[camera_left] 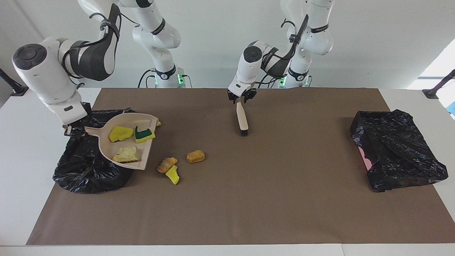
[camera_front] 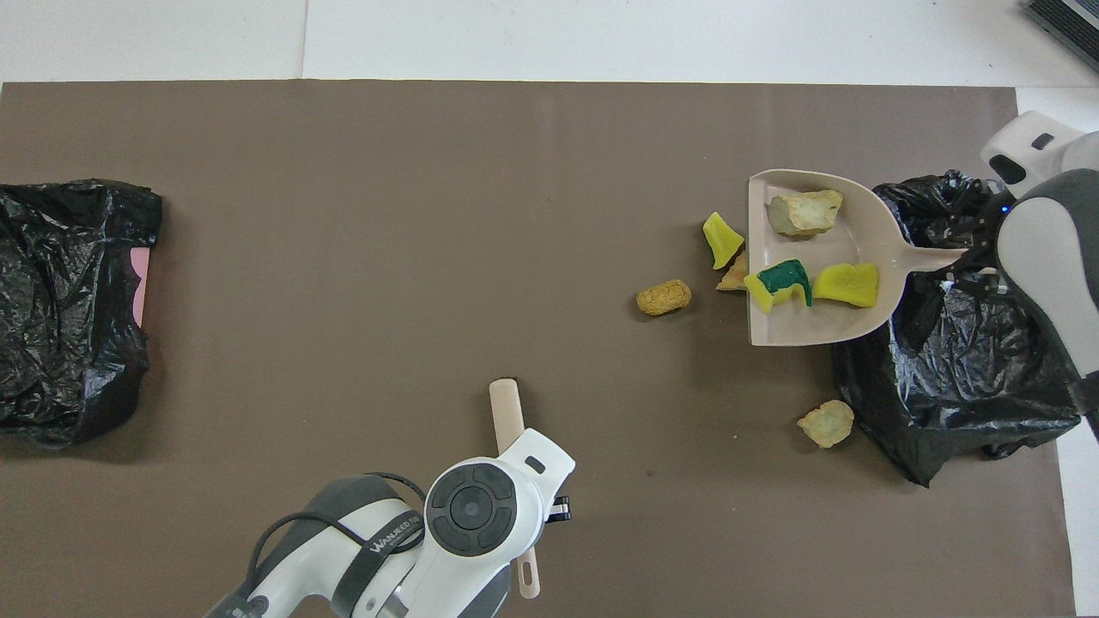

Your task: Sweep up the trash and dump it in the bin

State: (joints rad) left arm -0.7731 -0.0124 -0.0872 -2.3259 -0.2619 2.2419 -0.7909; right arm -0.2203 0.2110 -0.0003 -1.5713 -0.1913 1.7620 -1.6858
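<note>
The trash [camera_left: 143,134] is a scatter of small torn sponge chunks, and it is split between the dustpan and the table. Three pieces sit in the dustpan [camera_left: 106,145]: a yellow one, a yellow one with a green top and a pale beige one. Three more lie on the brown mat [camera_left: 249,199] just beside the pan's open lip, an orange-brown chunk, a curled orange scrap and a bright yellow wedge touching it. One pale chunk [camera_front: 826,423] lies near the foot of the black bin bag [camera_left: 85,170], nearer to the robots than the pan.

These pieces look light, soft and springy, so they will likely roll or bounce when pushed and could slide out of a tilted pan. They are better herded with bristles than pinched one by one.

The right gripper [camera_left: 71,129] is closed on the dustpan's handle, over the bin bag at the right arm's end of the table. The pan looks stiff and light; its handle is the natural hold.

The left gripper [camera_left: 241,97] is low over the brush [camera_left: 242,119], which lies near the middle of the mat. I cannot tell whether its fingers grip the handle or have let go. A second black bag [camera_left: 396,149] lies at the left arm's end.
</note>
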